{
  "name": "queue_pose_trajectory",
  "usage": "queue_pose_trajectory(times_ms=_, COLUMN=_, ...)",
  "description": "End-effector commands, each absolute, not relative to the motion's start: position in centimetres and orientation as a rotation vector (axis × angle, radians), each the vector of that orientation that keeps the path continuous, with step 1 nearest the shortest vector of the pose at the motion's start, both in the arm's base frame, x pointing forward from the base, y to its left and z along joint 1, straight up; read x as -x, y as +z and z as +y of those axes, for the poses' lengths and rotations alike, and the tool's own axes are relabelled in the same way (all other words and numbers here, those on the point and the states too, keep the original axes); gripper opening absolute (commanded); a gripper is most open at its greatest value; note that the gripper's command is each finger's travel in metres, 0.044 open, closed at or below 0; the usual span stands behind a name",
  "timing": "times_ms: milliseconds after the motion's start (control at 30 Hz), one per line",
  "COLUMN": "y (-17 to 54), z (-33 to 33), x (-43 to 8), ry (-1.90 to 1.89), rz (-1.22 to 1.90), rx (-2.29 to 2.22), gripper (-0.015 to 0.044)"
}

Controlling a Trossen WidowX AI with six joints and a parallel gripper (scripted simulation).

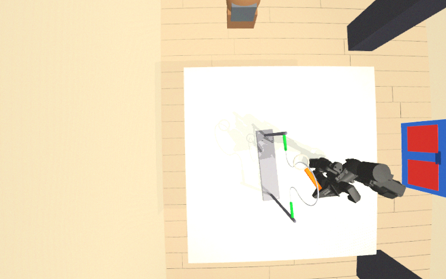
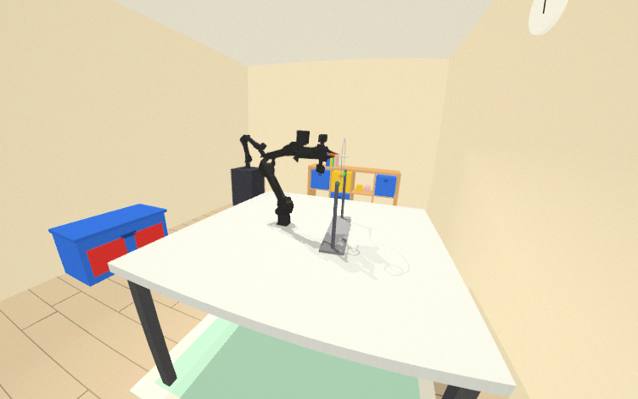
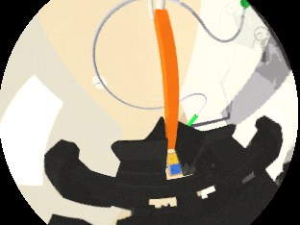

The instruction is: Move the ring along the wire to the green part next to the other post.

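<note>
Top view, left to right: we've got the flat grey rectangular base [image 1: 269,164] [image 2: 337,231], then the pale round ring [image 1: 300,155] [image 2: 347,156] around the thin grey curvy wire [image 1: 311,205] [image 3: 94,53], between its green ends. The long orange handle [image 1: 312,178] [image 2: 332,154] [image 3: 169,72] points to 5 o'clock, and our black parallel-jaw gripper [image 1: 318,189] [image 2: 334,154] [image 3: 164,119] is clamped on it. Can't tell if ring touches wire.
</note>
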State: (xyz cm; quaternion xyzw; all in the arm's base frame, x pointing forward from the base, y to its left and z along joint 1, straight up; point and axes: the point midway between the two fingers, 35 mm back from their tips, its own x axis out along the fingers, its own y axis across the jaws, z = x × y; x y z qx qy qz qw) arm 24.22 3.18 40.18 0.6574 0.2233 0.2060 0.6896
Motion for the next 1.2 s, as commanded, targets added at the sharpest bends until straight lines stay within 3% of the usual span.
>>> queue_pose_trajectory(times_ms=0, y=40.4, z=3.2, x=-24.1, ry=0.461, rz=0.496, rx=-1.432, gripper=-0.015)
queue_pose_trajectory(times_ms=1167, y=39.3, z=3.0, x=-24.2, ry=0.376, rz=0.526, rx=-1.161, gripper=-0.015)
